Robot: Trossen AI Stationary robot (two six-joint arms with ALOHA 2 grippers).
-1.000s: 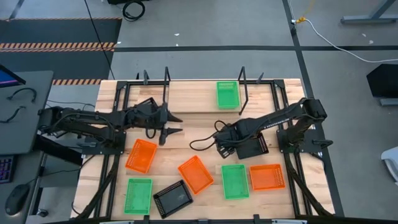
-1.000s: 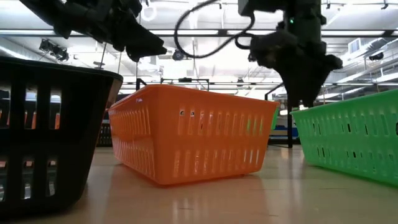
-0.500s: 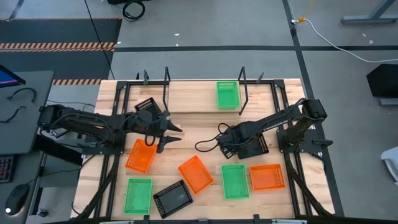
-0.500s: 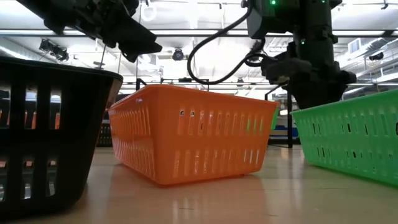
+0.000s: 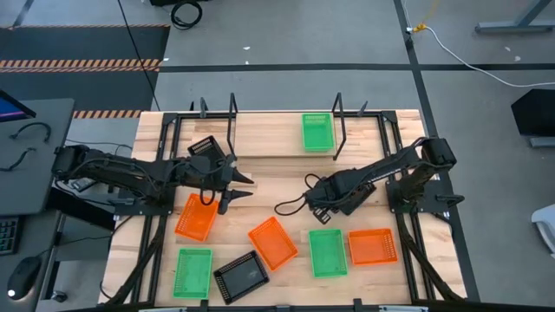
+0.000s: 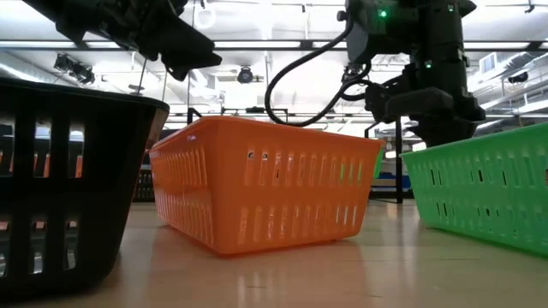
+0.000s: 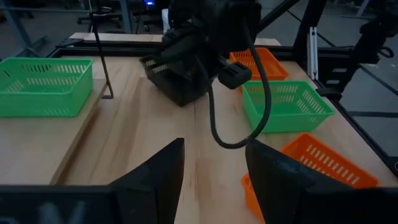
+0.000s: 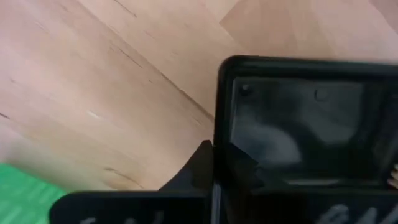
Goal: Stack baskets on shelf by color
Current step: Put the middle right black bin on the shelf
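At left of the high view: left gripper (image 5: 235, 193) hovering over bare tabletop just above the orange basket (image 5: 198, 217), fingers spread wide and holding nothing, as confirmed by the left wrist view. Just up-frame of that arm, left of the shelf, what looks like a black basket (image 5: 201, 146), though hard to tell. Along the lower part of the frame, loose on the table: a green basket (image 5: 192, 271), a second black basket (image 5: 241, 276), and an orange one (image 5: 273, 242) lying askew. At upper centre, the shelf (image 5: 269, 130), carrying one green basket (image 5: 317, 133) near an upright rod (image 5: 340, 117). Right of centre: right gripper (image 5: 334, 195) clamped on the rim of a third black basket (image 7: 179, 81), still resting on the wood, seen best from the left wrist. Below it, another green basket (image 5: 328, 252) and another orange one (image 5: 373, 246), side by side. Likely risks from here: with only a rim pinch on a springy mesh wall, a swing or slip during the carry; the slack cable loop (image 5: 289, 206) snagging a basket rim or a rod; the basket's corner clipping that upright on the way in; and landing on the green basket, not with the black, given so little shelf width.
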